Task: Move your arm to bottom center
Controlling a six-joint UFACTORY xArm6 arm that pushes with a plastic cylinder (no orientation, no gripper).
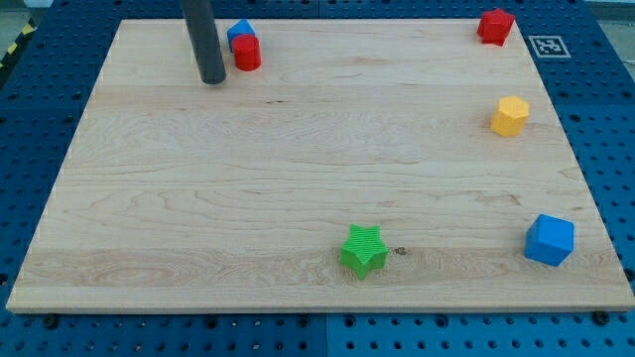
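My tip rests on the wooden board near the view's top left. Just to its right stand a red cylinder block and, touching it from behind, a blue block. A green star block lies near the view's bottom centre, far from the tip. A blue cube sits at the bottom right. A yellow block sits at the right. A red block sits at the top right corner.
The wooden board lies on a blue perforated table. A white marker tag sits off the board's top right corner.
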